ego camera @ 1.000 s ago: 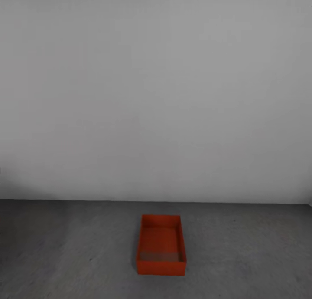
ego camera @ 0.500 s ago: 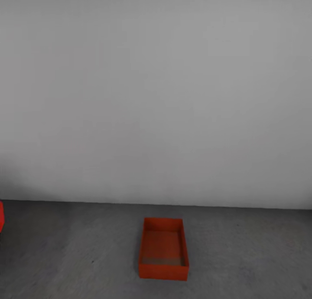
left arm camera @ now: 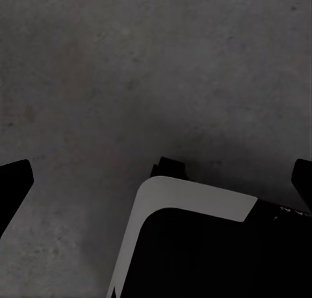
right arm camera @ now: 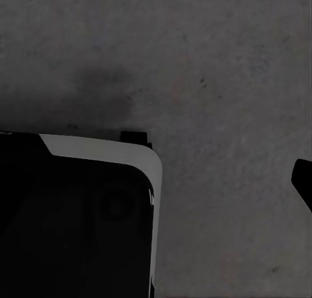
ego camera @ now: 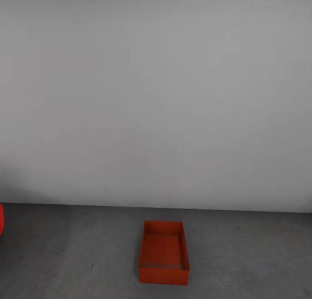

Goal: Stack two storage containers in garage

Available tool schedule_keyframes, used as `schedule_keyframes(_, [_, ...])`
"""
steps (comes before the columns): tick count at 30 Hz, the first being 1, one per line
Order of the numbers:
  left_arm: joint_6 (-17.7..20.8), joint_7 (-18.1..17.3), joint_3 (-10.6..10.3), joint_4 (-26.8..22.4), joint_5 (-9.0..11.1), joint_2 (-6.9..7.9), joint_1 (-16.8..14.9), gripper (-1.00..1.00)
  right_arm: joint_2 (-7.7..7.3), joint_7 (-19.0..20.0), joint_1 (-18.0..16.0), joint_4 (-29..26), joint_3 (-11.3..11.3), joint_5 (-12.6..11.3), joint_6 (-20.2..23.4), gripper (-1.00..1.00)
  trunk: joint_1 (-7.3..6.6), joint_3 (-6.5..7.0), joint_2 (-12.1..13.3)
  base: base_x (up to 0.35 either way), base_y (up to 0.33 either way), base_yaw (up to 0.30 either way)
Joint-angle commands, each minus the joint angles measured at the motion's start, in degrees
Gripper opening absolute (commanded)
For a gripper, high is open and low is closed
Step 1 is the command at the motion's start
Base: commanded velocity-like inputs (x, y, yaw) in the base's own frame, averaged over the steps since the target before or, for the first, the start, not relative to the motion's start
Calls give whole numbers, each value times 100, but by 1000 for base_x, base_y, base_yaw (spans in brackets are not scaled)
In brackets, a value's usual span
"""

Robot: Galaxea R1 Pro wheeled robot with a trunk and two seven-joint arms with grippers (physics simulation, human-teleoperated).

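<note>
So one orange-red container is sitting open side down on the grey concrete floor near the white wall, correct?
Not quite. The orange-red container sits open side up: the head view looks straight into its empty inside. The rest holds. It rests on the grey concrete floor near the white wall.

A plain white wall (ego camera: pixel 156 95) stands ahead and meets the floor (ego camera: pixel 242 255) in a straight line. The floor is dark grey concrete, matte and slightly mottled. The light is soft and even.
</note>
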Motion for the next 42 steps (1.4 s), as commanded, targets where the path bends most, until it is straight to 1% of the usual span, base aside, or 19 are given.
schedule_keyframes(1, [-16, 12, -23, 3, 28, 0, -4, 100, 3, -5, -4, 14, 48, -35, -24, 100, 1, 2, -5, 0, 0, 0])
schedule_keyframes(29, [-16, 12, -23, 3, 28, -2, -4, 100, 0, 20, -6, 13, 49, -35, 25, 100, 1, 253, -5, 0, 0, 0])
schedule_keyframes(42, [-16, 12, -23, 3, 32, -4, -4, 100, 0, 39, -5, 6, 49, -10, 69, 100, 1, 270, -5, 0, 0, 0])
